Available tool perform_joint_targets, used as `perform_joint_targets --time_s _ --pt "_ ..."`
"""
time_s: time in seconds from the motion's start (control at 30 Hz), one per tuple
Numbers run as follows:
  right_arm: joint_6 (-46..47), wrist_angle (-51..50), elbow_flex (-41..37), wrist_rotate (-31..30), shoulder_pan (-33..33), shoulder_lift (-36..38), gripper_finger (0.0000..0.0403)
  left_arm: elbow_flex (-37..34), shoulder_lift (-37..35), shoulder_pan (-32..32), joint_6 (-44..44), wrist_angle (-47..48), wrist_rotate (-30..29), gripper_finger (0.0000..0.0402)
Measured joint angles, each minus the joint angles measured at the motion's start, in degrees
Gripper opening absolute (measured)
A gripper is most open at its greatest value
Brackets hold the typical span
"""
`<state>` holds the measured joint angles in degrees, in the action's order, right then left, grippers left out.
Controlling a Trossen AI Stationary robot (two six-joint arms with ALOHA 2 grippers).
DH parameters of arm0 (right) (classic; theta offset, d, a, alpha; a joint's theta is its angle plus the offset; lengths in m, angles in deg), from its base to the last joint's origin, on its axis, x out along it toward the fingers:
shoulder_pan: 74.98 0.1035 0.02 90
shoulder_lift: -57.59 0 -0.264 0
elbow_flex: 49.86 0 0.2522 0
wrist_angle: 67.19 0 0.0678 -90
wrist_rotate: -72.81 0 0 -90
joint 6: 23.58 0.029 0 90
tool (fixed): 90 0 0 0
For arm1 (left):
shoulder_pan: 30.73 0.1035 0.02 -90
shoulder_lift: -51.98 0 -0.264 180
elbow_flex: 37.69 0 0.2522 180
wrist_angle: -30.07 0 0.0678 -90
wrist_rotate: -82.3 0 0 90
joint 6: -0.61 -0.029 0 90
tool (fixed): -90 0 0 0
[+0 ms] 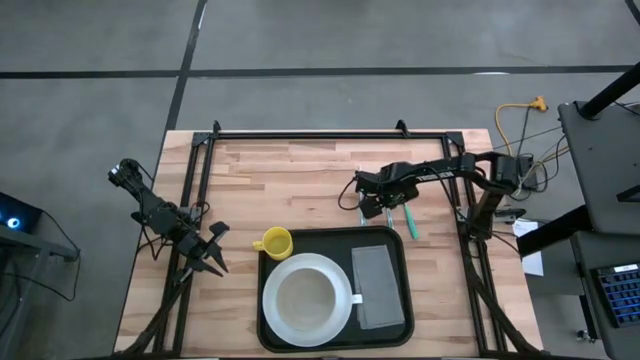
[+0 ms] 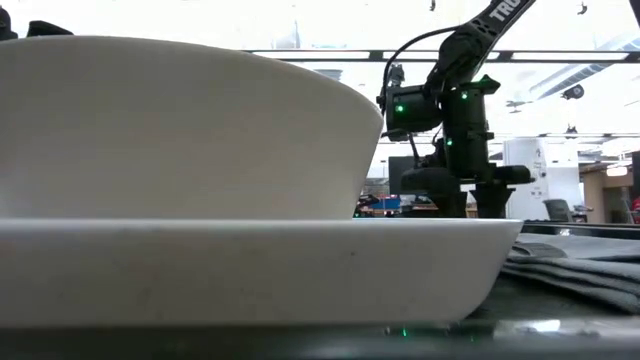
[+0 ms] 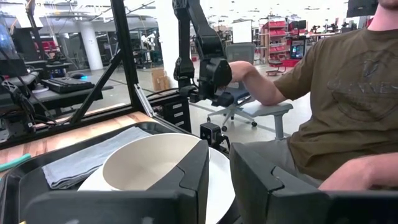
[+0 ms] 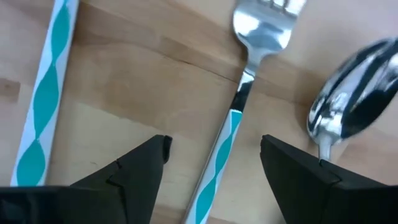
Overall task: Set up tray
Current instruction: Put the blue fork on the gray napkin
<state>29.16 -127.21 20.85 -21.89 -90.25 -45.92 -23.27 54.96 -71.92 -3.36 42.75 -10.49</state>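
Note:
The black tray lies at the table's near middle. On it are a white bowl standing on a white plate and a folded grey napkin. A yellow cup stands at the tray's far left corner. My right gripper is open and points down just beyond the tray's far edge. Its fingers stand on either side of the teal handle of a fork that lies flat on the wood. A spoon and a teal-and-white striped stick lie beside the fork. My left gripper waits, nearly closed, left of the tray.
A black frame rail runs along the table's far edge, with struts down both sides. A seated person is beyond the table's near side. Bare wood lies between the tray and the far rail.

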Motion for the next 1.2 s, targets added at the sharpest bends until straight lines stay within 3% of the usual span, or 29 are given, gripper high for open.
perform_joint_targets --time_s 0.73,0.93,1.2 --pt "1.4 2.1 -0.3 -0.5 0.0 0.2 0.0227 0.0 0.0 0.0 0.0 0.0 0.0 0.0048" --pt "1.5 2.6 -0.2 0.9 0.0 0.2 0.0163 0.0 0.0 0.0 0.0 0.0 0.0 0.0048" --pt "0.8 2.7 -0.1 0.5 0.0 0.2 0.0025 0.0 0.0 0.0 0.0 0.0 0.0 0.0048"
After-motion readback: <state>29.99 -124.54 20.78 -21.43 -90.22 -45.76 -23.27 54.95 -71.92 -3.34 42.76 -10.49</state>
